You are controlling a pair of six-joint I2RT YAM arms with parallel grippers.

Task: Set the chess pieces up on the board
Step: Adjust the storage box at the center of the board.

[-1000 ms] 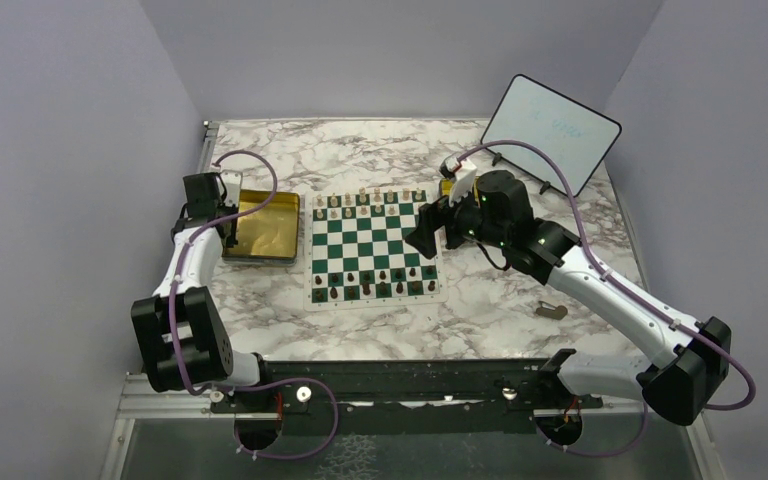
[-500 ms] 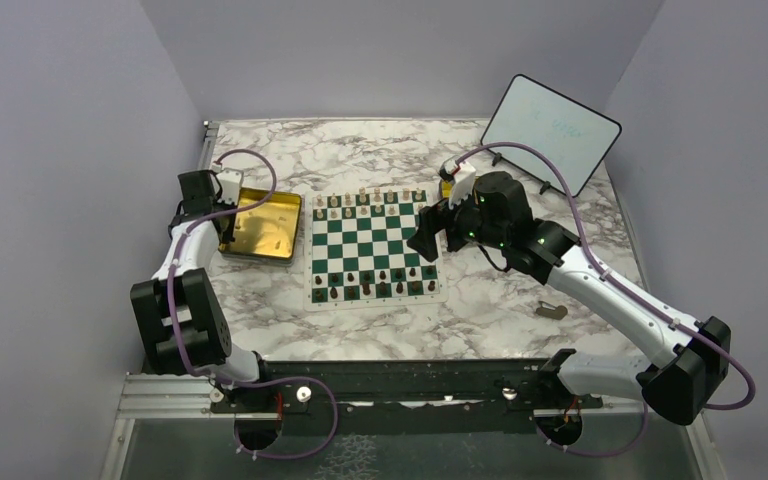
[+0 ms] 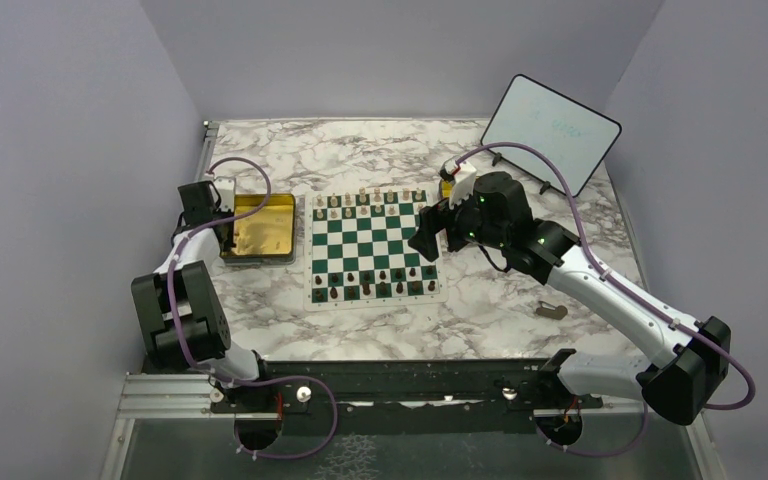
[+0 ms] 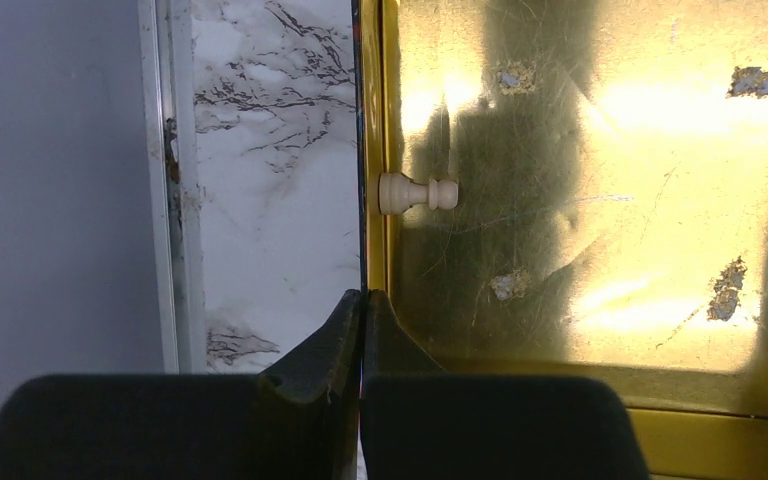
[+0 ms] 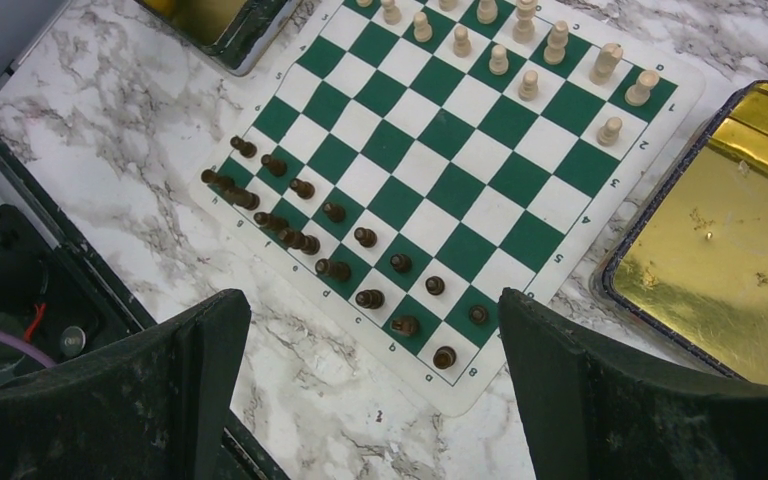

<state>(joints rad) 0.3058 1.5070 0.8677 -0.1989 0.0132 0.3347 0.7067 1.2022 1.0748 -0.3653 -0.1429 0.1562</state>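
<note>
The board (image 3: 373, 250) lies mid-table, also in the right wrist view (image 5: 440, 180). Cream pieces (image 3: 370, 203) fill its far rows (image 5: 520, 50); dark pieces (image 3: 375, 283) fill its near rows (image 5: 330, 240). One cream pawn (image 4: 417, 192) lies on its side in the left gold tray (image 3: 260, 228), against its left wall (image 4: 370, 150). My left gripper (image 4: 362, 300) is shut on that thin wall, at the tray's left edge (image 3: 225, 232). My right gripper (image 5: 372, 300) is open and empty, hovering over the board's right side (image 3: 425, 240).
A second gold tray (image 3: 447, 187) sits at the board's far right corner (image 5: 730, 250). A whiteboard (image 3: 550, 133) stands at the back right. A small tan object (image 3: 551, 311) lies on the marble near the right arm. Walls close in on both sides.
My left arm has shifted, and the gold tray in its grip has turned and slid slightly left. My right arm has barely moved.
</note>
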